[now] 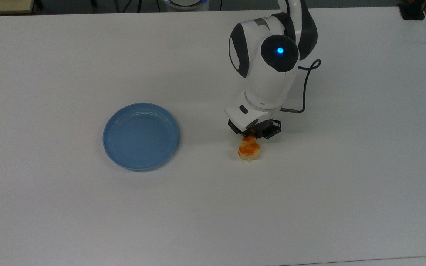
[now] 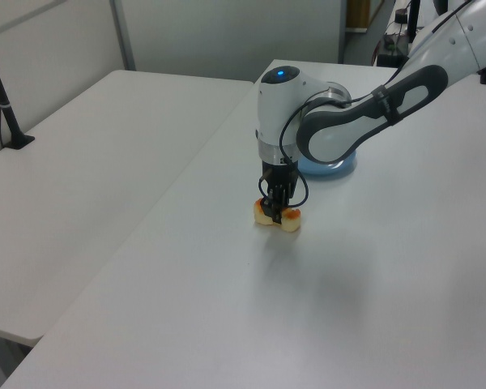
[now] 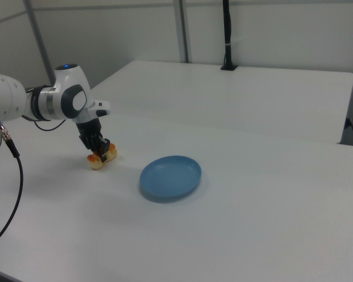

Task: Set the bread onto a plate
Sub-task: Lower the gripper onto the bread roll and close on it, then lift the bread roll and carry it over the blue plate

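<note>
On the top view's left sits the round light-blue shallow plastic plate (image 1: 141, 136), smooth, raised rim, nothing in it. Moving right across bare matte white table (image 1: 50, 203), well apart from the plate, the small pale-beige bread bar with glossy orange-brown bumps (image 1: 249, 149) lies on the surface. The Panda's black two-finger gripper (image 1: 254, 133) is down over its far end, fingers pinched in on the bread; the left view shows it (image 2: 276, 212) squeezed at the waist, bulging both sides. Whether the bread is off the table yet, hard to say. The risk: soft crumb, glossy top, grip off-centre, so on the lift it could sag, pivot or slip out, or catch the plate's rim.
</note>
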`<action>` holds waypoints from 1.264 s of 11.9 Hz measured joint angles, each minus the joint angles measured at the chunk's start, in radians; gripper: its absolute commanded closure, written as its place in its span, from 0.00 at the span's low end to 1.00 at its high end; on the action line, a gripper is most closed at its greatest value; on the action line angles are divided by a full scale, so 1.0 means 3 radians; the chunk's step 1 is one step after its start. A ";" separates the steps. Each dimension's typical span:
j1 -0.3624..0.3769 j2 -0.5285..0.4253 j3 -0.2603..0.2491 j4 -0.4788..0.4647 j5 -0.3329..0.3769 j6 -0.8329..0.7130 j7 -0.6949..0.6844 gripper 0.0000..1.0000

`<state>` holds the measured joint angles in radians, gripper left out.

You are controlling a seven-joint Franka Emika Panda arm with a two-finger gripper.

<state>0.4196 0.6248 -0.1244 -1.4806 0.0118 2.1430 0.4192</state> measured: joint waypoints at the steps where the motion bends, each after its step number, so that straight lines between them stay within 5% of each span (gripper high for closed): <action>1: 0.0000 -0.0006 -0.0012 0.0021 -0.0007 0.0000 0.0000 0.80; 6: -0.0087 -0.0274 -0.0247 0.0080 -0.0051 -0.0331 -0.0258 0.79; 12: -0.0262 -0.0308 -0.0984 0.0032 0.0047 -0.0410 -0.1001 0.79; 15: -0.0381 -0.0305 -0.1065 -0.0011 0.0063 -0.0410 -0.1151 0.79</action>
<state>0.3053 0.5332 -0.4439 -1.4838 0.0308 2.0199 0.0737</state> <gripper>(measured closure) 0.789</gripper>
